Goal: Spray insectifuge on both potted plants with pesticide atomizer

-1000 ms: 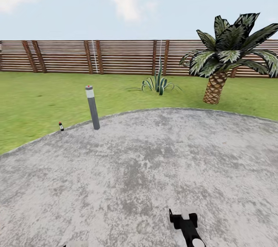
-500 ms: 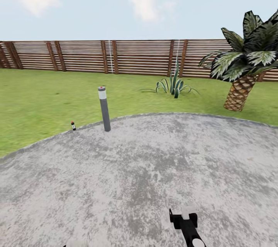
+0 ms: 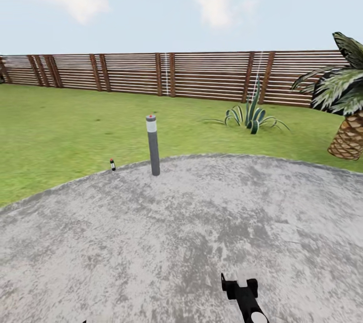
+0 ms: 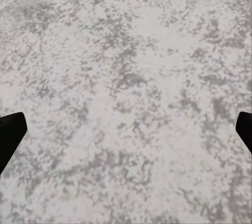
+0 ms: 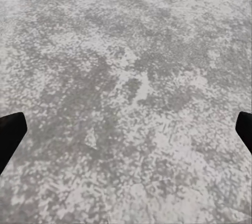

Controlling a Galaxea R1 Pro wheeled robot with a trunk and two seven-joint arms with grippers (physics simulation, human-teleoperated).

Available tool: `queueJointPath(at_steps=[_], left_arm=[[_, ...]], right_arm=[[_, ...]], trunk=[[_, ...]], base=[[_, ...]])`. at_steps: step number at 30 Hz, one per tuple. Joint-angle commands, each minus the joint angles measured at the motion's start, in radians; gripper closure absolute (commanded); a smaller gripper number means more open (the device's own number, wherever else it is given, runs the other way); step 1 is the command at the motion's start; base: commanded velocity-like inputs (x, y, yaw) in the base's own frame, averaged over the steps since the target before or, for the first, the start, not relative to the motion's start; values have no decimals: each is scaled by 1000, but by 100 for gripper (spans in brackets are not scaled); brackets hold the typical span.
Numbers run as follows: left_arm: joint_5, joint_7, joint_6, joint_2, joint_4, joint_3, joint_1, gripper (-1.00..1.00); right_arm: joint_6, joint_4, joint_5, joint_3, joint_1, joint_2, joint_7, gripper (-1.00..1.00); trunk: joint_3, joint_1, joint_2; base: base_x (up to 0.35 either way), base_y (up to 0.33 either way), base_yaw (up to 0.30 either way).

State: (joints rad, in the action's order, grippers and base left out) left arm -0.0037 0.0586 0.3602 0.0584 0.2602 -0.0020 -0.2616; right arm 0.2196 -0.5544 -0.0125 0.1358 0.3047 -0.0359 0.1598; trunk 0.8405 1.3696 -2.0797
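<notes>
The pesticide atomizer (image 3: 112,164) is a tiny dark bottle standing upright at the lawn's edge, just off the round stone patio (image 3: 181,232), far ahead and to my left. The potted plants are out of view. My right gripper (image 3: 238,282) hangs low over the patio at the bottom of the head view, far from the bottle. In the right wrist view the right gripper (image 5: 126,132) is open, its dark fingertips (image 5: 9,132) wide apart over bare stone. In the left wrist view the left gripper (image 4: 126,132) is likewise open over stone, holding nothing.
A tall grey bollard lamp (image 3: 153,145) stands on the patio's far rim, just right of the bottle. A spiky agave (image 3: 252,118) and a palm (image 3: 347,111) grow on the lawn (image 3: 55,126) to the right. A slatted wooden fence (image 3: 166,74) closes the back.
The head view has swung to the left, so lamp, bottle, agave and palm all sit further right in the picture. Nothing in the garden itself has moved, and both grippers stay open.
</notes>
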Motion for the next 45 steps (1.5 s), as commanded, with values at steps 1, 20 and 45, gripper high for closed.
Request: queueJointPath(at_steps=[1, 20, 45], left_arm=[[-1, 3, 3, 0, -1, -1, -1, -100], [1, 3, 3, 0, -1, 1, -1, -100], [1, 3, 3, 0, -1, 0, -1, -100]], right_arm=[[2, 1, -1, 5, 1, 1, 9, -100], [1, -1, 0, 7, 1, -2, 7, -100], [2, -2, 0, 4, 1, -4, 9, -100]], trunk=[[1, 0, 0], [1, 0, 0], [1, 0, 0]], base=[[337, -76, 229], [337, -53, 29], [337, 0, 210]])
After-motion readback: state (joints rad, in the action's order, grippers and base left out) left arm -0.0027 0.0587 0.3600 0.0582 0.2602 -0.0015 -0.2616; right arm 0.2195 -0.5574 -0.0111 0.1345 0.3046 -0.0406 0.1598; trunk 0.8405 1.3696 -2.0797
